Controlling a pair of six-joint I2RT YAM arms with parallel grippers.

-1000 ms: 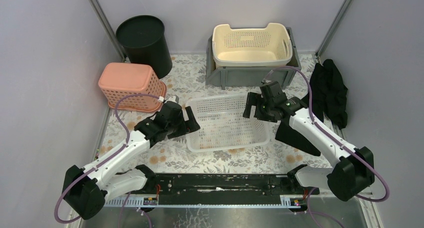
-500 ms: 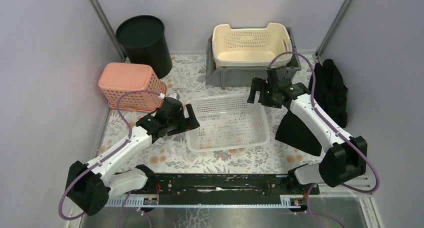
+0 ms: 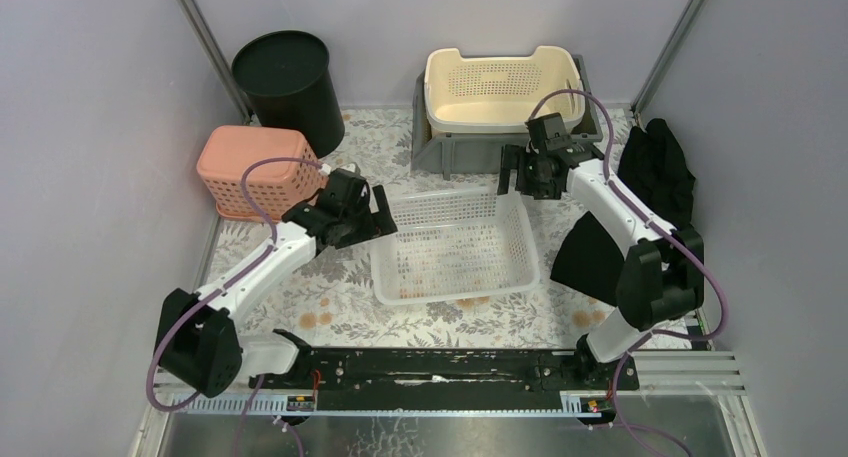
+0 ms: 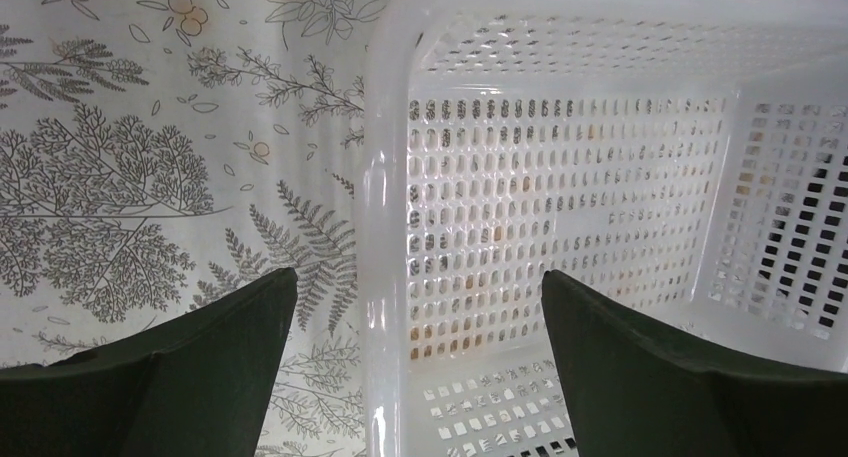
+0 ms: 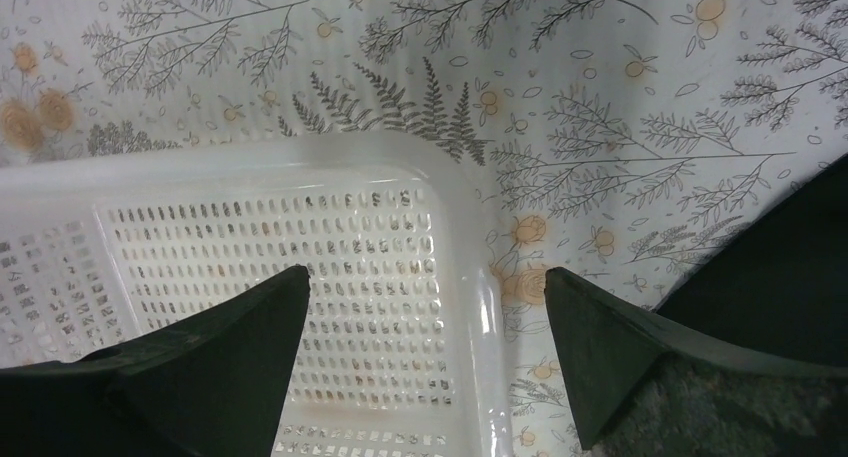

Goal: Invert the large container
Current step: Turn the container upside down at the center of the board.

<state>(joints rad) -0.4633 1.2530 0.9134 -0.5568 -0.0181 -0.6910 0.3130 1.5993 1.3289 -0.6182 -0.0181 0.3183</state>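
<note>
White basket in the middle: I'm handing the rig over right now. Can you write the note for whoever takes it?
Left gripper: open, straddling the left rim of the white basket, one finger inside and one outside.
Right gripper: open, straddling the rim at the basket's far right corner, not clamped.
The basket stands upright, open side up, flat on the floral table between the two arms.
Done: both grippers are lined up on opposite rims.
Left: close both on the rim, lift, turn the basket over and set it down mouth-down.
</note>
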